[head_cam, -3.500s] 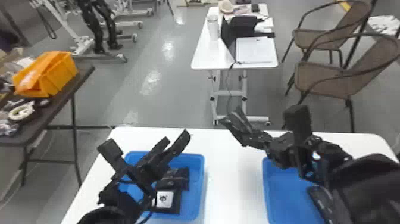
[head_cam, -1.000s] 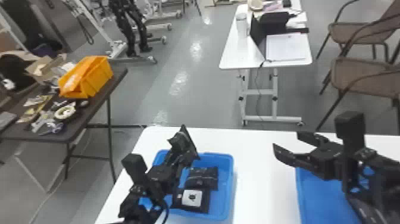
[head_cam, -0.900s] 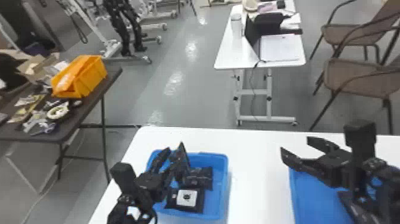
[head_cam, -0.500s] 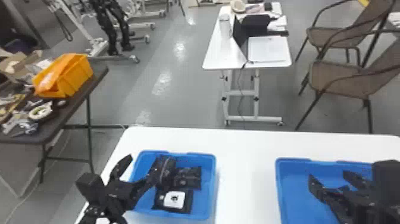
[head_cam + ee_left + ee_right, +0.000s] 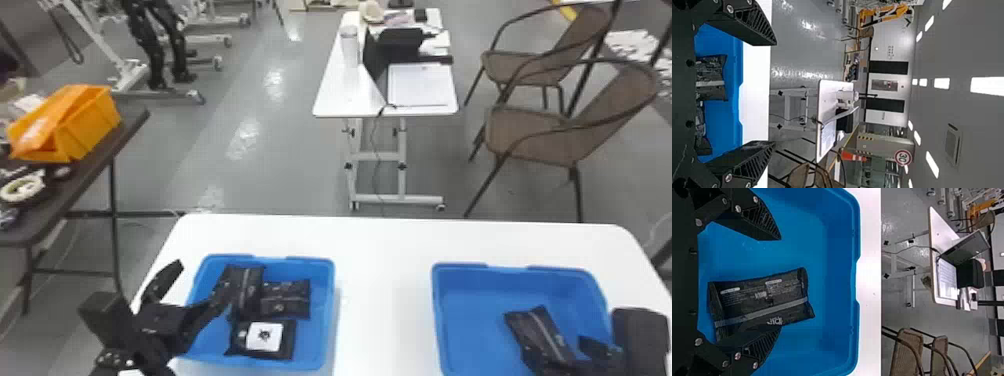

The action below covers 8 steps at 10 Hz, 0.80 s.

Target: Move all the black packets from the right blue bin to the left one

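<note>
Right end effector (image 5: 780,283): it has swung from the left side of the right blue plastic bin (image 5: 435,300) to its right side; you have it low there, fingers wide apart, nothing gripped. Whether it touches the packet, you can't tell.
Left end effector (image 5: 775,94): it has drawn back from over the left blue plastic bin (image 5: 330,320) to that bin's outer side, wide open and empty.
Right-bin packet: a flat, printed black pouch (image 5: 756,301) lies on the bin floor, between your right fingers; closing on it looks like your next step.
Left-bin packets: you have three black pouches (image 5: 265,337) in there, so this transfer seems well along.
Views: the head view gives you both bins and that count; the right wrist view shows the pouch's full length, whose near end runs in by the end effector in the head view.
</note>
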Each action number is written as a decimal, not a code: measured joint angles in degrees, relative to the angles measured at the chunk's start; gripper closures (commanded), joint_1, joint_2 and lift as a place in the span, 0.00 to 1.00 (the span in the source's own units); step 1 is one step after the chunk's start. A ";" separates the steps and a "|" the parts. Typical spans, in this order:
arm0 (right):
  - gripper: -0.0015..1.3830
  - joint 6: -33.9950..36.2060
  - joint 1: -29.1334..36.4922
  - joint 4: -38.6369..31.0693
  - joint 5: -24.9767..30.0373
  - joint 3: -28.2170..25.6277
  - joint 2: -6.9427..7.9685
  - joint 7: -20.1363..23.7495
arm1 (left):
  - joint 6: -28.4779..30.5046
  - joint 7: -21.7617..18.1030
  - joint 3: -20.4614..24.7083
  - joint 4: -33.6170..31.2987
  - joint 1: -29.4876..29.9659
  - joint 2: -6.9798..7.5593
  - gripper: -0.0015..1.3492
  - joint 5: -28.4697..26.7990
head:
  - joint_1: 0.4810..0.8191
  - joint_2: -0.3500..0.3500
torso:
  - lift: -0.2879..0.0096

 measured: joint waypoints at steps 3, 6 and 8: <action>0.18 2.52 -6.24 7.46 3.16 -0.59 -0.54 -0.18 | 0.61 0.00 -0.71 -0.02 -0.21 0.00 0.10 0.73 | 0.63 0.62 | 0.97; 0.19 6.76 -9.64 11.44 3.97 0.51 -1.68 -0.20 | 0.24 0.00 -0.82 -0.02 -0.38 0.00 0.10 0.74 | 0.63 0.60 | 0.97; 0.20 9.54 -10.78 13.06 4.22 0.69 -1.73 -0.22 | 0.08 0.00 -0.84 -0.01 -0.47 0.00 0.10 0.73 | 0.63 0.60 | 0.97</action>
